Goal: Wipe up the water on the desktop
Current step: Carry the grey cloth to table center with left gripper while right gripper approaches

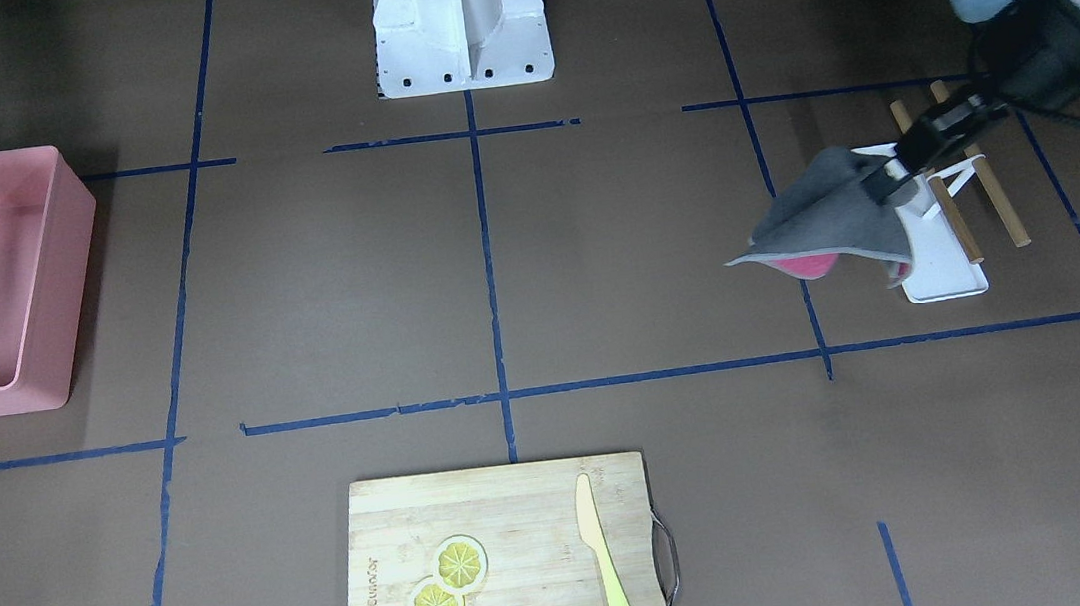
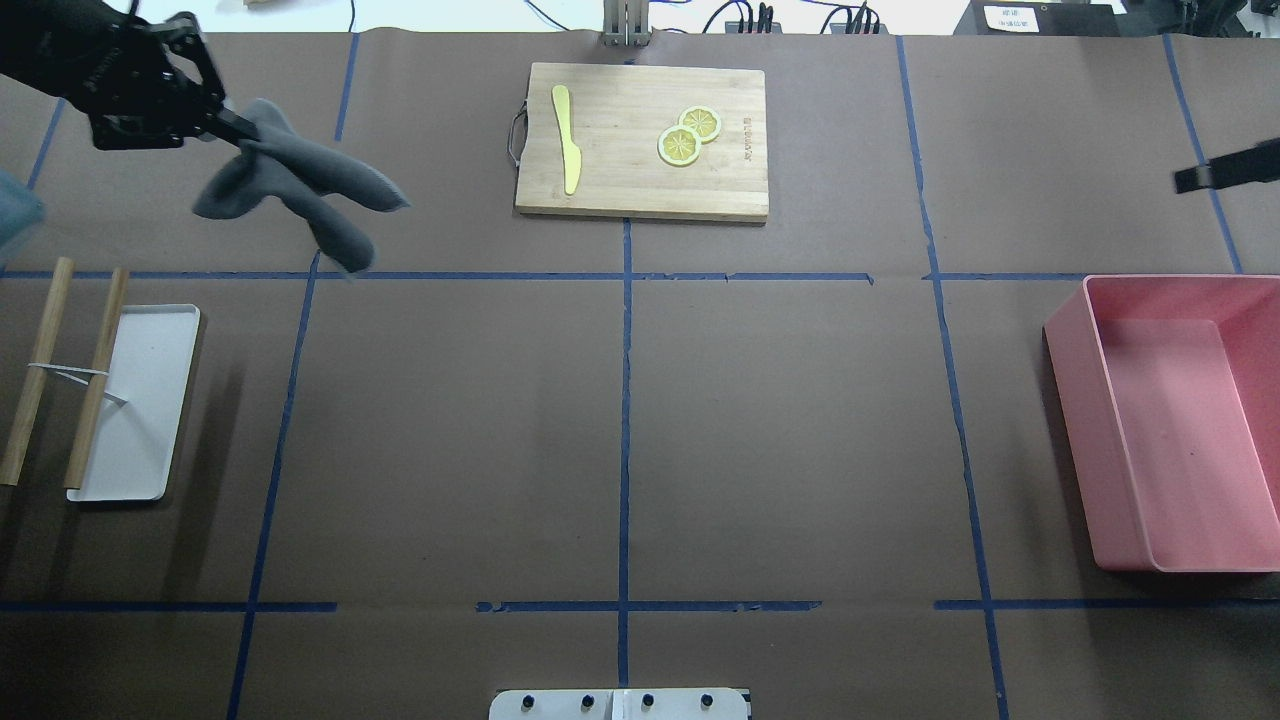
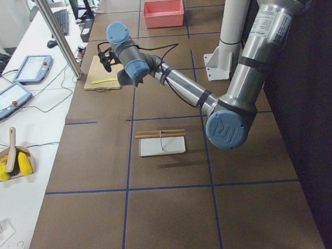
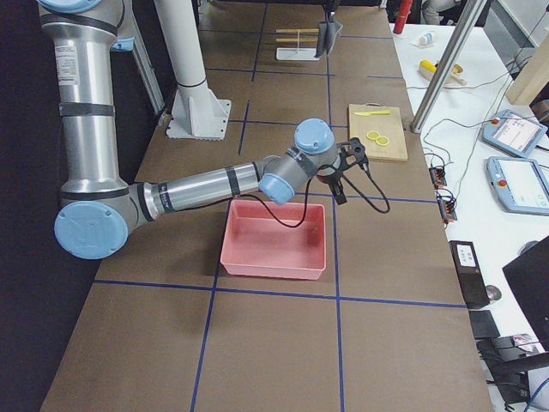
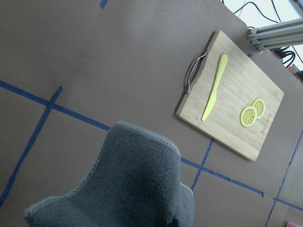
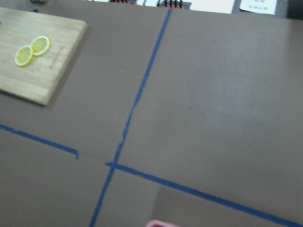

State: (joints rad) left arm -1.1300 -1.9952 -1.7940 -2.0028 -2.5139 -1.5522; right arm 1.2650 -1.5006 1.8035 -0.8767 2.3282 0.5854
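Observation:
The brown desktop (image 2: 780, 420) with its blue tape grid fills the overhead view and the front view (image 1: 636, 263). I see no water on it. My left gripper (image 2: 235, 125) is shut on a grey cloth (image 2: 300, 185) and holds it in the air over the far left part of the table. In the front view the left gripper (image 1: 888, 178) holds the cloth (image 1: 827, 213), which shows a pink underside. The cloth (image 5: 128, 184) fills the bottom of the left wrist view. My right gripper (image 2: 1215, 172) shows as a black bar at the right edge. I cannot tell whether it is open.
A pink bin (image 2: 1075, 420) stands at the right. A bamboo cutting board (image 2: 640, 190) with a yellow knife (image 2: 566, 140) and lemon slices (image 2: 688, 137) lies at the far middle. A white tray (image 2: 140, 400) with two wooden rods (image 2: 95, 380) lies at the left.

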